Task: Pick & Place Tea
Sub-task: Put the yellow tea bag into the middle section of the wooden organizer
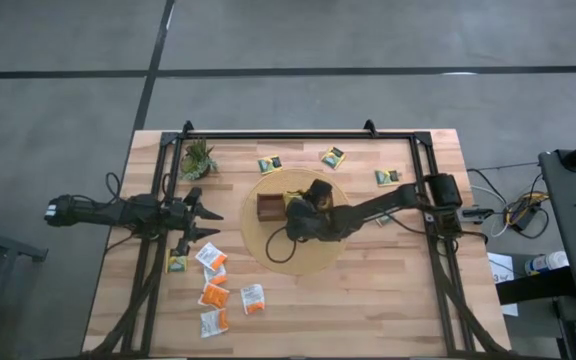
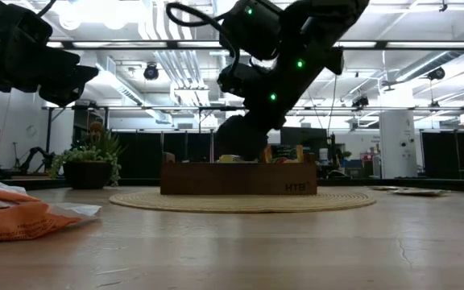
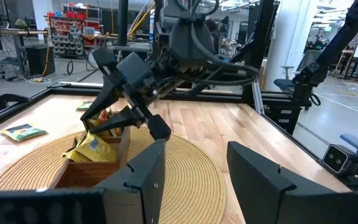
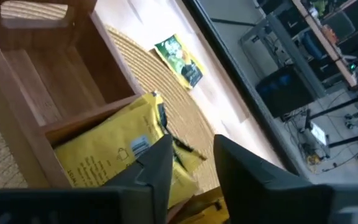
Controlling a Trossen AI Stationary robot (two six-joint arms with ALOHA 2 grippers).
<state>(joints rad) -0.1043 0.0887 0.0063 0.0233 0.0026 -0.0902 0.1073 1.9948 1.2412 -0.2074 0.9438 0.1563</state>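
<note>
The right gripper (image 1: 303, 207) hangs over the wooden tray (image 1: 267, 207) on the round woven mat (image 1: 323, 255), its arm hiding most of the tray from above. Its fingers stand apart, just above yellow tea sachets (image 4: 114, 155) lying in a tray compartment; no grasp shows. The left gripper (image 1: 211, 224) waits open near orange and white sachets (image 1: 214, 294) on the table (image 1: 388, 300).

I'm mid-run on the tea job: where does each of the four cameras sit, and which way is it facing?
High: overhead, looking straight down; both arms, wooden tray.
Low: table height, looking level at the tray; right arm above.
Left wrist: behind the left end effector, facing the right end effector.
Right wrist: behind the right end effector, over yellow sachets.
All four share the tray.
</note>
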